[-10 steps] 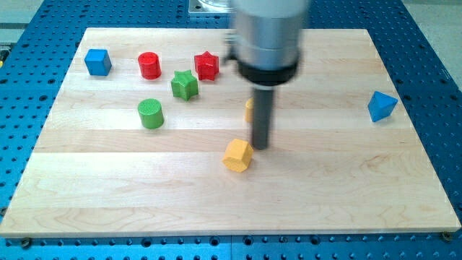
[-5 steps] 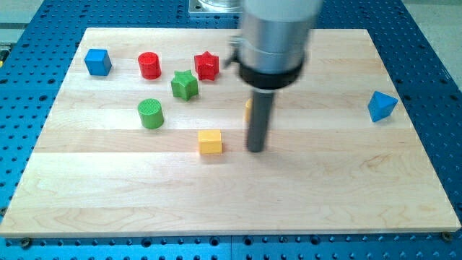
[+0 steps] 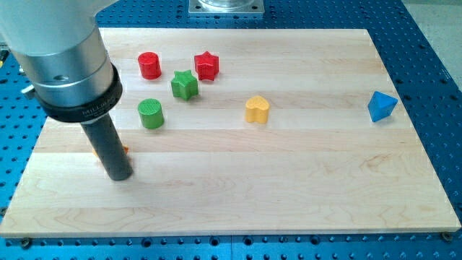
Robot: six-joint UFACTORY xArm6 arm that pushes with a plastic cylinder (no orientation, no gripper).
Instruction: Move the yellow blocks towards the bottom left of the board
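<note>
My tip [image 3: 120,176] rests on the board at the lower left, below the wide grey arm body. Small slivers of a yellow block [image 3: 125,150] show on both sides of the rod; the rest of it is hidden behind the rod, so its shape cannot be made out. It sits close against the rod, slightly above the tip. A yellow heart-shaped block [image 3: 257,110] lies near the board's middle, far to the right of the tip.
A green cylinder [image 3: 151,114] stands just up and right of the rod. A green star [image 3: 184,84], a red star [image 3: 206,66] and a red cylinder [image 3: 150,65] lie at the upper left. A blue block [image 3: 381,106] sits at the right edge.
The arm has swept from the board's middle to the lower left. The yellow cube has moved left with it and is now mostly hidden. The yellow heart is uncovered; the blue cube is now hidden.
</note>
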